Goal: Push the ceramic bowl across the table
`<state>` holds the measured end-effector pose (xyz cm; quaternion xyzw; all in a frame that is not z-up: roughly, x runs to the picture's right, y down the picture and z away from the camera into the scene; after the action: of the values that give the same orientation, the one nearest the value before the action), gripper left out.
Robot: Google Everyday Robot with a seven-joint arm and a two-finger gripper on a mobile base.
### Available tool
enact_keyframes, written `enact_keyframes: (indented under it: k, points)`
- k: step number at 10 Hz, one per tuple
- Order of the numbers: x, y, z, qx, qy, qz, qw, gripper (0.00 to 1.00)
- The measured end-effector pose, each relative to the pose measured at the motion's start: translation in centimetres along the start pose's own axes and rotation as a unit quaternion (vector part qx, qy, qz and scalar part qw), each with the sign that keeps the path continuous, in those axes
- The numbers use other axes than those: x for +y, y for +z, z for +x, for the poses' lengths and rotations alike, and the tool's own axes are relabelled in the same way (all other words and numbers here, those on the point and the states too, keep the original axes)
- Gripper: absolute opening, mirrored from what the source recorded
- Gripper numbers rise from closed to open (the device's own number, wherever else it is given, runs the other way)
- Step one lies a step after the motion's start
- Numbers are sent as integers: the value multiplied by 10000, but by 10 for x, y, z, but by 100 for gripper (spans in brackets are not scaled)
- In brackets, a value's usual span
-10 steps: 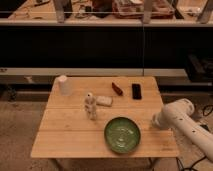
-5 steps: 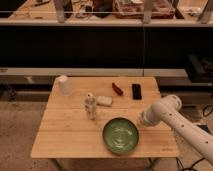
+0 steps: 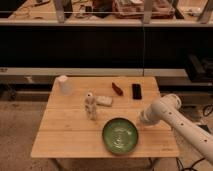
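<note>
The gripper point(image 3: 141, 120) has been brought leftward since half a second ago. It is now found just beside the right rim of the wide, glossy green ceramic bowl point(image 3: 120, 135); it is shut, but any contact cannot be told. The bowl is left unmoved, by the near edge of the light wooden plank table point(image 3: 65, 130).

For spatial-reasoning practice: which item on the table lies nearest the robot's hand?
The green ceramic bowl, the largest item, near the front edge of the table. The hand sits just right of its rim; everything else lies farther back.
</note>
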<state>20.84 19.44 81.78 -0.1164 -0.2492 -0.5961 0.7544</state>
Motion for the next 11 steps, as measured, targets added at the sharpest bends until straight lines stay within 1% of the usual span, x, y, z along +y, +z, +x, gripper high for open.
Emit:
enact_keyframes:
  k: [2, 4, 7, 9, 10, 11]
  points:
    - [9, -6, -3, 25, -52, -89, 9999, 0]
    - [17, -10, -11, 21, -127, -186, 9997, 0]
    - [24, -7, -29, -59, -179, -252, 9995, 0]
    - [26, -4, -43, -158, -143, -237, 9995, 0]
    - [24, -4, -48, -203, -96, -194, 9996, 0]
    - [21, -3, -57, -303, -20, -118, 9995, 0]
